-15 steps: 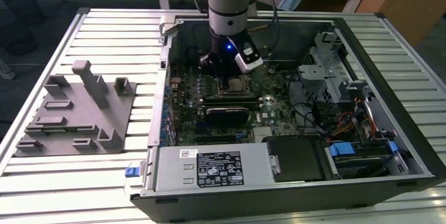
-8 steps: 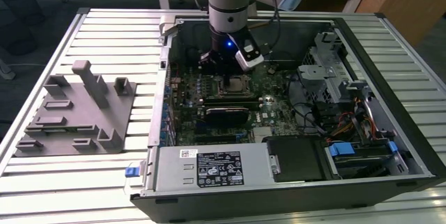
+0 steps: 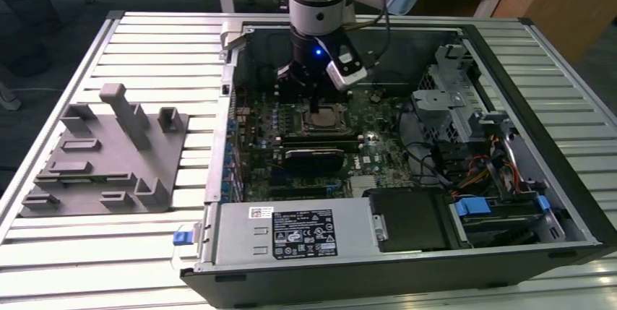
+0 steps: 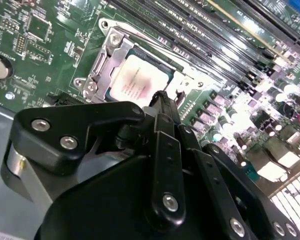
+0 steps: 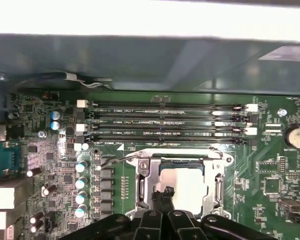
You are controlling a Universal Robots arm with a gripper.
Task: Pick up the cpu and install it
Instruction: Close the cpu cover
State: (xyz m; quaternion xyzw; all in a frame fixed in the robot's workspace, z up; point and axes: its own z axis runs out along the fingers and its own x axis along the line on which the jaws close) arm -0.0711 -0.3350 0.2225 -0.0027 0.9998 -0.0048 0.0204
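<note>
The cpu [image 3: 326,117] [image 4: 140,82] [image 5: 190,185], a small square chip with a pale silver top, lies flat in the open metal socket frame [image 4: 102,65] [image 5: 142,180] on the green motherboard inside the computer case. My gripper [image 3: 313,95] [image 4: 160,97] [image 5: 163,192] hangs just above one edge of the chip. Its black fingers are drawn together into a narrow point, and nothing shows between them. The fingertips hide part of the chip's edge in both wrist views.
Several empty memory slots [image 5: 165,122] run beside the socket. A black ribbed module [image 3: 313,157] sits nearer the power supply [image 3: 289,234]. Drive cages and cables [image 3: 463,115] fill the case's right in the exterior view. A grey plastic block with posts [image 3: 106,155] stands outside the case on the slatted table.
</note>
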